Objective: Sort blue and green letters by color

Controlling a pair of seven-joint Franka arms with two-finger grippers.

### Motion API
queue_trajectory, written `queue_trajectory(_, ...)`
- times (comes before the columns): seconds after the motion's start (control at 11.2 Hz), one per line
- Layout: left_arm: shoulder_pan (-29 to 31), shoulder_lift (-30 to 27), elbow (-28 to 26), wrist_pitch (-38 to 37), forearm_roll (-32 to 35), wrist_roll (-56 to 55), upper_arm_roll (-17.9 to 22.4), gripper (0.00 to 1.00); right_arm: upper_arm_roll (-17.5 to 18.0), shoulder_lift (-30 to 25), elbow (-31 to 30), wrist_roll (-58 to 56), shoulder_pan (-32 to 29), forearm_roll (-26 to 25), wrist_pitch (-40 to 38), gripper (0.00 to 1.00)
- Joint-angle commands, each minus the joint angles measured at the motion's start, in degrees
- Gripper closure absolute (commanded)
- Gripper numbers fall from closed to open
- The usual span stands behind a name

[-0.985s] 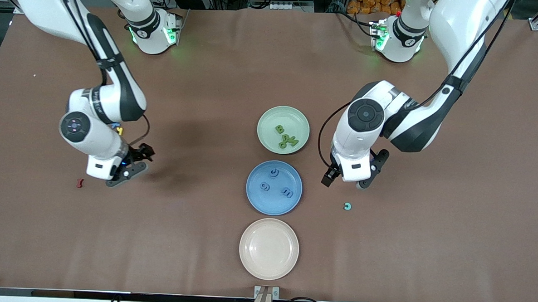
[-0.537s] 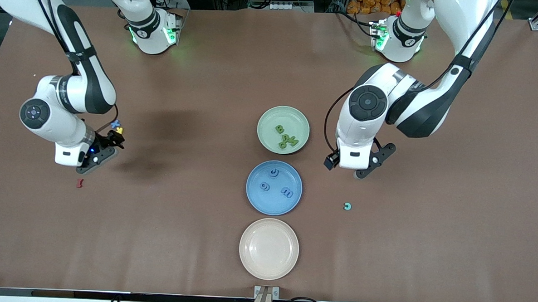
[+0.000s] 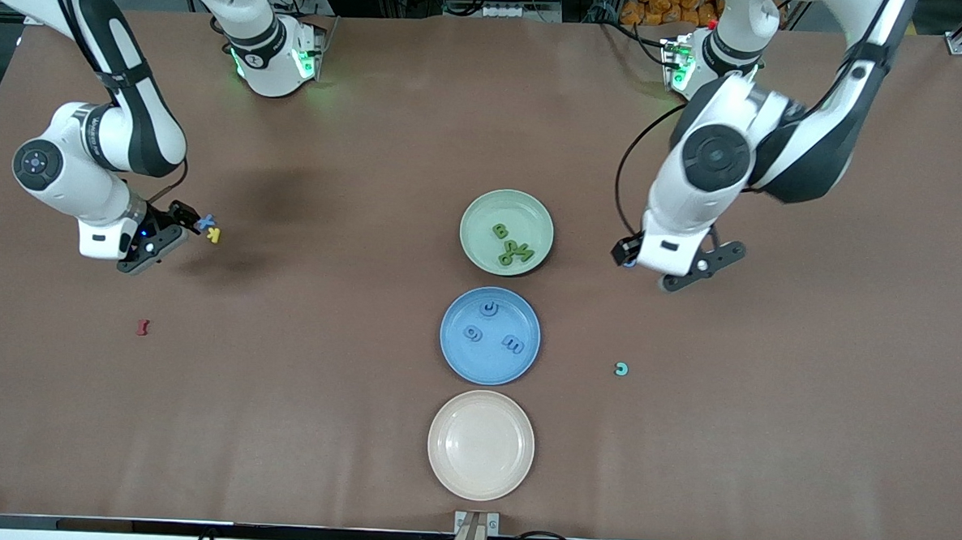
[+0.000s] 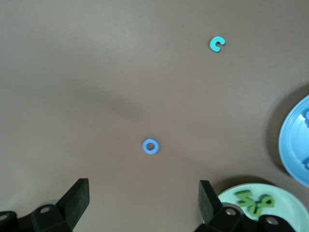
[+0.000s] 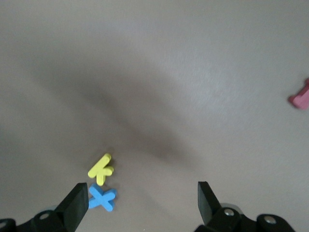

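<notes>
Two claws empty, fingers apart: right claw (image 3: 176,226) beside blue x (image 3: 205,222) (yellow K (image 3: 214,235) touching), left claw (image 3: 666,272) above blue o (image 4: 150,146), likely next pickups.

Matt counter cover, soft foam letters, glossy plates

The brown counter (image 3: 344,426) looks matt and cloth-like, faintly creased. The blue x (image 5: 102,198) and yellow K (image 5: 101,169) look like soft, matt foam. The cream plate (image 3: 480,486) and blue plate (image 3: 454,358) show smooth, slightly glossy plastic.
</notes>
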Motion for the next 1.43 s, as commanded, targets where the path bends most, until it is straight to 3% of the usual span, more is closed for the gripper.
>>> queue_trajectory(0.0, 2.09, -7.54, -6.23, 0.16, -2.68, 10.71, 2.15, 0.0, 1.12, -1.14, -5.33, -4.25, -4.05, -0.81, 3.49, 0.0)
queue_trajectory(0.18, 4.05, -9.39, -8.33, 0.16, -4.61, 17.92, 2.33, 0.0, 1.2, 0.45, -6.3, -4.27, -4.32, -0.73, 5.25, 0.0)
queue_trajectory(0.63, 4.31, -13.78, -11.59, 0.16, -6.63, 30.85, 7.51, 0.0, 1.29, 1.6, -7.71, -4.35, -4.32, -0.55, 5.78, 0.0)
queue_trajectory(0.9, 3.79, -15.54, -5.74, 0.16, -10.68, 39.03, 15.05, 0.0, 1.29, 2.12, -7.79, -4.35, -3.79, -0.46, 6.23, 0.0)
queue_trajectory(1.34, 4.04, -15.11, 3.33, -3.94, -8.92, 41.06, 15.43, 0.0, 1.2, 5.03, -7.79, -4.44, -3.96, -0.46, 9.48, 0.0)
